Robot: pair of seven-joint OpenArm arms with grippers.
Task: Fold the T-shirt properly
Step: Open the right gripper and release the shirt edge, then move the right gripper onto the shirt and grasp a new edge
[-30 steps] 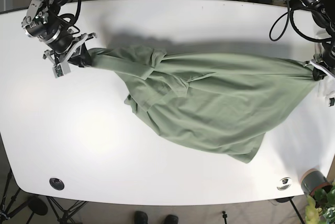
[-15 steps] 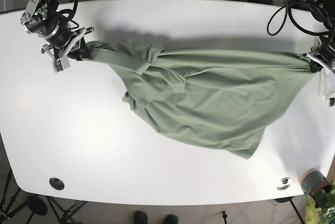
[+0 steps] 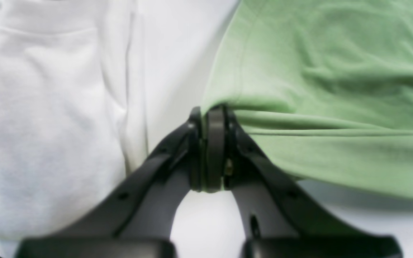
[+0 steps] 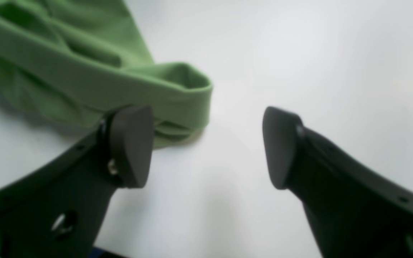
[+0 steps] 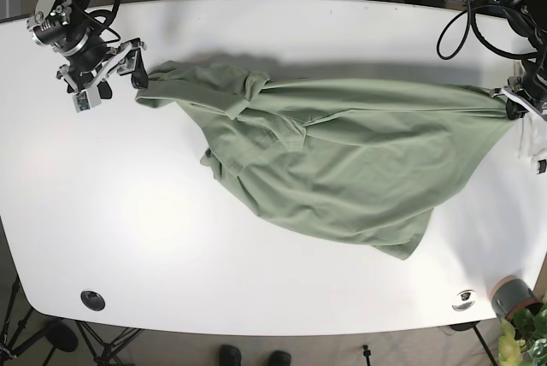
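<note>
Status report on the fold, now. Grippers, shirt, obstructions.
Left gripper shut on T-shirt corner. Right gripper open, sleeve hem lying free on table. Shirt bunched, unfolded. White cloth beside left gripper.

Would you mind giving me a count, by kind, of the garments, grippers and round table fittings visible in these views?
Green T-shirt: 1
White cloth at the table's edge: 1
Grippers: 2, the left gripper and the right gripper
Round fittings in the table: 2, a dark grommet and a silver grommet
Total: 6
</note>
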